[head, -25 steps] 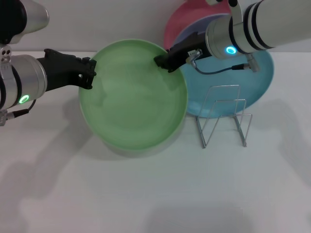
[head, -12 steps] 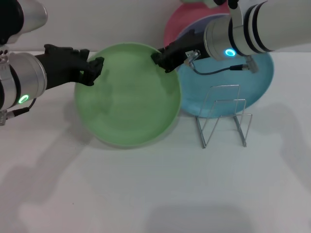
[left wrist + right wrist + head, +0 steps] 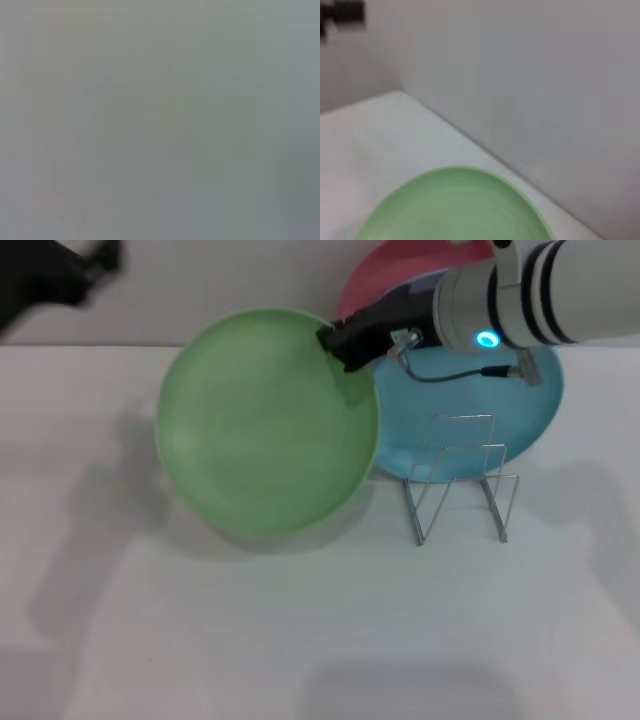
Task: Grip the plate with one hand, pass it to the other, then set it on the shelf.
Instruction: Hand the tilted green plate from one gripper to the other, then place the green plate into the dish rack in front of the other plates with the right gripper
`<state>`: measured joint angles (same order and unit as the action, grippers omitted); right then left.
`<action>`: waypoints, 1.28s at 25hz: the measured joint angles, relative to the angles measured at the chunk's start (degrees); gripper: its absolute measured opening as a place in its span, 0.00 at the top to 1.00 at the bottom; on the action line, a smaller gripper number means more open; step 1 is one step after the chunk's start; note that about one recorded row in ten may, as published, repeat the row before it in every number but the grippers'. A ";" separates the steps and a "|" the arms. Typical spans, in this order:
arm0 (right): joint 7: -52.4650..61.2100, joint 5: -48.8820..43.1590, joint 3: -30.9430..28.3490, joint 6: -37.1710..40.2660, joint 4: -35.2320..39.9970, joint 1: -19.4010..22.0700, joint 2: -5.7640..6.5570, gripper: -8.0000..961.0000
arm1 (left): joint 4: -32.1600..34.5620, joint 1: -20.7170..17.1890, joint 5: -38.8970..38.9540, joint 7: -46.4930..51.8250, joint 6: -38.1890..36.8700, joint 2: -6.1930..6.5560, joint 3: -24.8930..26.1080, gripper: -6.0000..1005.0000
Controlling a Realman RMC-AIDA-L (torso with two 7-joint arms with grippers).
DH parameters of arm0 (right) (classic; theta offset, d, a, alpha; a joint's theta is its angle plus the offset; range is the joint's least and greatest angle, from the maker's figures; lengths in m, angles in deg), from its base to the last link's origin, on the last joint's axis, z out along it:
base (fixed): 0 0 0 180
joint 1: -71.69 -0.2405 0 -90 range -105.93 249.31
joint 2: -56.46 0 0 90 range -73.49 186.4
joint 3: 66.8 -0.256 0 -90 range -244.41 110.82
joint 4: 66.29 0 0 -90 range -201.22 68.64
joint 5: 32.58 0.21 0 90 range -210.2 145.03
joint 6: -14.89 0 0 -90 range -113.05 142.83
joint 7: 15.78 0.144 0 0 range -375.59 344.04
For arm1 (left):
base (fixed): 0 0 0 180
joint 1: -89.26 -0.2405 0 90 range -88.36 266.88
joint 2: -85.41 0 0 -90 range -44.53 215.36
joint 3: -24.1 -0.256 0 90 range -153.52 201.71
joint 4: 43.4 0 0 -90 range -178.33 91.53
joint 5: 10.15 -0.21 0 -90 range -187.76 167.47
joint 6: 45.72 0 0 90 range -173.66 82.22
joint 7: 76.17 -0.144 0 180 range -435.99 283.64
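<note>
On a white table (image 3: 300,640) by a pale wall, the right gripper (image 3: 345,345) clamps the green plate's (image 3: 265,425) rim left of the wire rack (image 3: 460,485); the left gripper's opening is unreadable.

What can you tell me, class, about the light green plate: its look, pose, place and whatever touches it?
The light green plate is round, matte and plastic-looking, with a shallow raised rim. It is held tilted above the white table, its hollow face toward the head camera, casting a shadow beneath. The right gripper pinches its upper right rim; nothing else touches it. It overlaps the turquoise plate and sits left of the wire rack. The left gripper is far off at the upper left.
</note>
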<state>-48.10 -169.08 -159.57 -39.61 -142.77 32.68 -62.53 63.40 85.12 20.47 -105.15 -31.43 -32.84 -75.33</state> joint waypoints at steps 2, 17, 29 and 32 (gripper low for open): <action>-0.14 0.87 0.04 1.33 -2.58 1.85 -0.05 0.95 | -3.39 -3.44 0.29 1.01 -15.69 -0.01 -2.48 0.34; -71.93 66.95 -1.77 10.00 -5.17 30.70 -0.03 0.96 | -42.83 -2.16 -0.21 17.61 -71.95 0.14 -10.37 0.18; -123.53 87.44 -17.03 -28.11 29.12 28.81 -0.07 0.96 | -55.42 1.88 -0.25 21.74 -76.73 -0.07 -13.97 0.18; -127.20 87.07 -19.49 -30.43 30.64 28.91 0.00 0.96 | -56.77 2.31 -0.27 22.52 -76.73 -0.04 -14.55 0.18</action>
<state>-175.30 -82.01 -179.06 -70.04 -112.14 61.58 -62.53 6.63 87.43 20.20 -82.63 -108.15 -32.89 -89.88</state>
